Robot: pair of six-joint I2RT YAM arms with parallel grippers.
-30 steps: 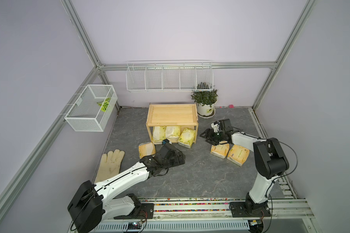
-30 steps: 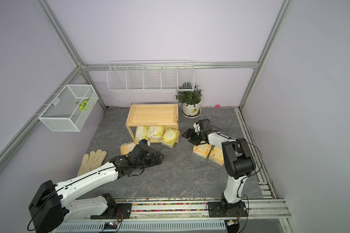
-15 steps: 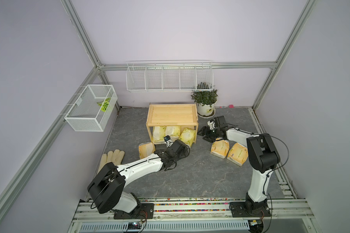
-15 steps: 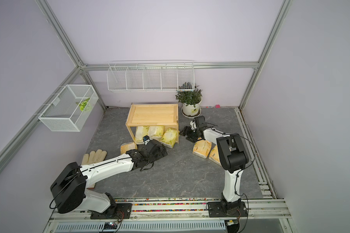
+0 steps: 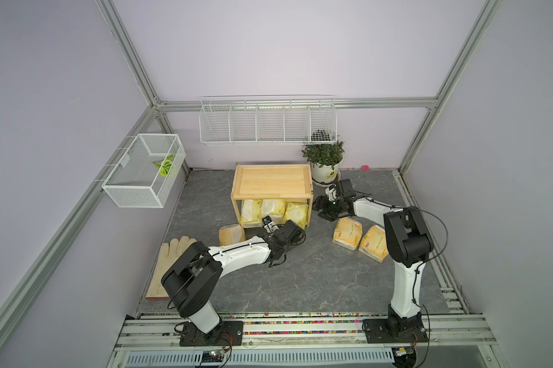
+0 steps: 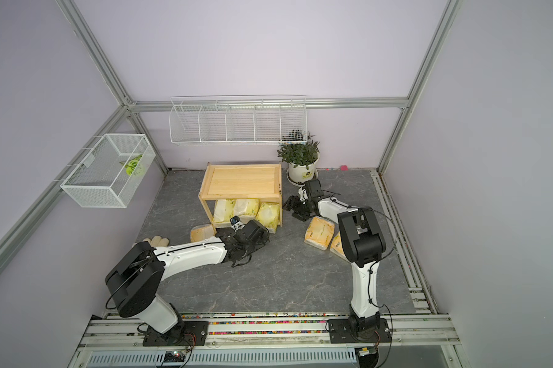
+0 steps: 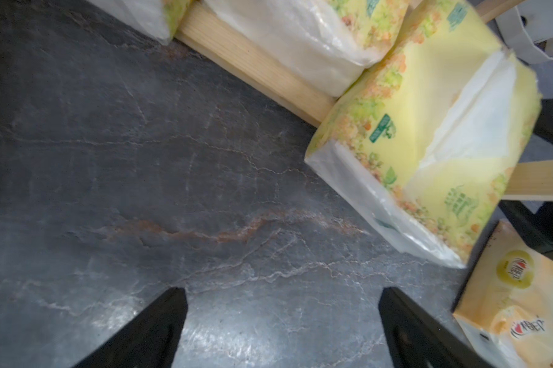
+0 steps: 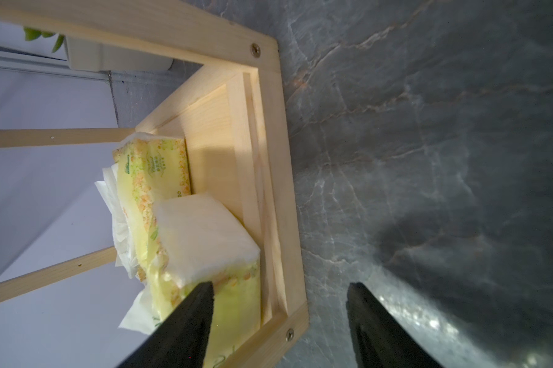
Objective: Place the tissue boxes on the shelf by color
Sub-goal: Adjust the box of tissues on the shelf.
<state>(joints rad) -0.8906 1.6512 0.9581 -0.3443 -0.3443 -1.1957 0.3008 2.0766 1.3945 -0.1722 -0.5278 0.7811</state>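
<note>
Nearest you, a cream glove (image 5: 162, 270) is lying on the grey tabletop (image 5: 300, 280) by your left arm. Beyond it, three orange-yellow tissue packs (image 5: 347, 233), soft plastic bricks with white print, are lying on the tabletop. The left pack (image 5: 231, 234) is sitting just in front of the pale wooden shelf (image 5: 272, 196), at its left leg. The right pair (image 5: 373, 243) is resting side by side, a narrow gap between them. Your left claw (image 7: 282, 291) is hovering with its fingers spread wide over bare tabletop, near the shelf's front. Three lemon-yellow tissue packs (image 5: 272, 207), green-printed with clear plastic ends, are sitting in a row on the shelf's lower tier. The rightmost pack (image 5: 297, 213) is leaning and jutting over the front rail. Your right claw (image 8: 281, 285) is standing spread apart at the shelf's right end, one finger crossing that pack; you cannot tell whether it is touching.
</note>
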